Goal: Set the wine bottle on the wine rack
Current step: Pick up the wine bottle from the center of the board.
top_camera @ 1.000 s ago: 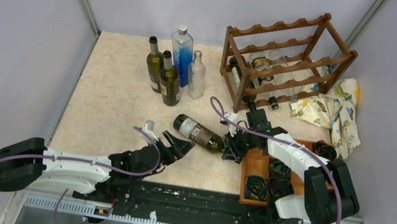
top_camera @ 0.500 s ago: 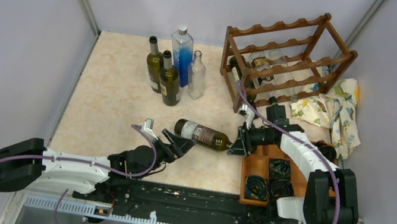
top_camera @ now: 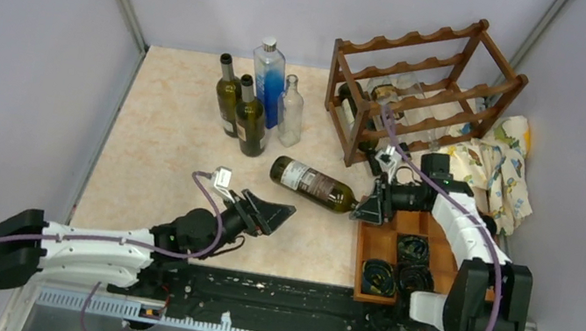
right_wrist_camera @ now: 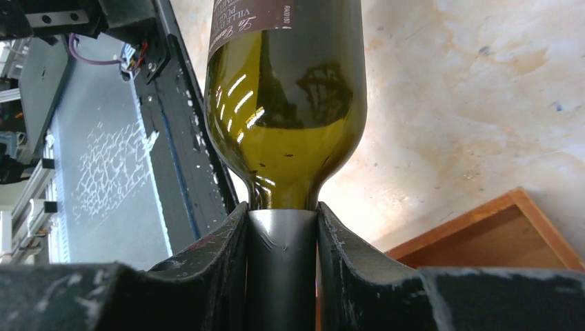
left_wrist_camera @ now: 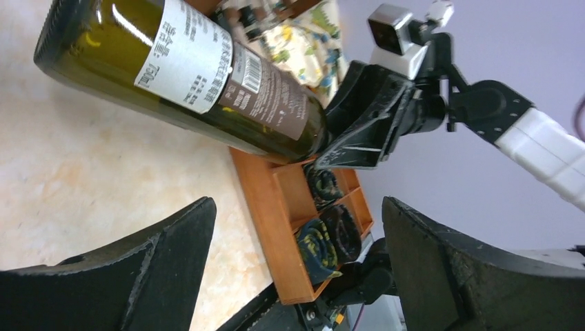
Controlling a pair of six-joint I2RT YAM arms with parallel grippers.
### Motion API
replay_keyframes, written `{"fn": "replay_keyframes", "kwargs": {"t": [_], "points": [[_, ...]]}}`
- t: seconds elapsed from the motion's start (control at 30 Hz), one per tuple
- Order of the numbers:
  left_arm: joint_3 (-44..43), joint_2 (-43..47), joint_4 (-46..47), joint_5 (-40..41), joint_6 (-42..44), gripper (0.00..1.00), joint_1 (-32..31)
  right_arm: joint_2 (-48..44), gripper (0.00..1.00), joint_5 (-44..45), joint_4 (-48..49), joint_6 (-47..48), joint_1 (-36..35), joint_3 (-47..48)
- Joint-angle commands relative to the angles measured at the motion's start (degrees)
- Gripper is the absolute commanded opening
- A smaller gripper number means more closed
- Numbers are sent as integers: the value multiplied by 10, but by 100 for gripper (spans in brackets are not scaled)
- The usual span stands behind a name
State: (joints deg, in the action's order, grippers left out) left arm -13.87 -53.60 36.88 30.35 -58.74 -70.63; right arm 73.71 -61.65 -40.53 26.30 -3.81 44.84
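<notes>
A dark green wine bottle (top_camera: 311, 184) (left_wrist_camera: 200, 76) (right_wrist_camera: 286, 103) with a white and brown label hangs tilted, neck higher than base, above the table's middle. My right gripper (top_camera: 371, 205) (right_wrist_camera: 283, 224) is shut on its foil-wrapped neck. The wine rack (top_camera: 421, 88), dark reddish wood with wavy rails, stands at the back right, beyond the bottle, with bottles lying in its lower tiers. My left gripper (top_camera: 275, 214) (left_wrist_camera: 296, 210) stands open and empty, below and to the left of the bottle's base.
Several upright bottles (top_camera: 257, 102) stand at the back centre-left. A flat wooden tray (top_camera: 370, 244) (left_wrist_camera: 256, 200) with rolled dark items sits at the front right under the right arm. A patterned cloth (top_camera: 493, 166) lies right of the rack.
My right gripper has carried the bottle up and to the right, toward the rack. My left gripper has opened wider and stayed low.
</notes>
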Motion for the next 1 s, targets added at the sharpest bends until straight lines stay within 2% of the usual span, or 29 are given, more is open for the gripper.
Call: {"fn": "replay_keyframes", "kwargs": {"t": [0.0, 0.17, 0.23, 0.37, 0.63, 0.77, 0.97], "points": [[-39, 63, -36, -29, 121, 95, 1, -34, 0, -115, -82, 128, 36, 62], [-97, 126, -137, -45, 215, 94, 1, -27, 0, -116, -185, 243, 83, 95], [-138, 141, -196, -47, 252, 94, 3, -17, 0, -115, -261, 308, 99, 113], [-222, 146, -304, -72, 317, 94, 28, 50, 0, -111, -449, 499, 139, 162], [-319, 82, -411, -192, 397, 93, 148, 61, 0, -74, -455, 505, 215, 182], [-337, 53, -428, -198, 452, 94, 174, 42, 0, -44, -455, 501, 259, 189], [-309, 28, -407, -152, 525, 94, 179, 15, 0, -1, -458, 500, 330, 191]]}}
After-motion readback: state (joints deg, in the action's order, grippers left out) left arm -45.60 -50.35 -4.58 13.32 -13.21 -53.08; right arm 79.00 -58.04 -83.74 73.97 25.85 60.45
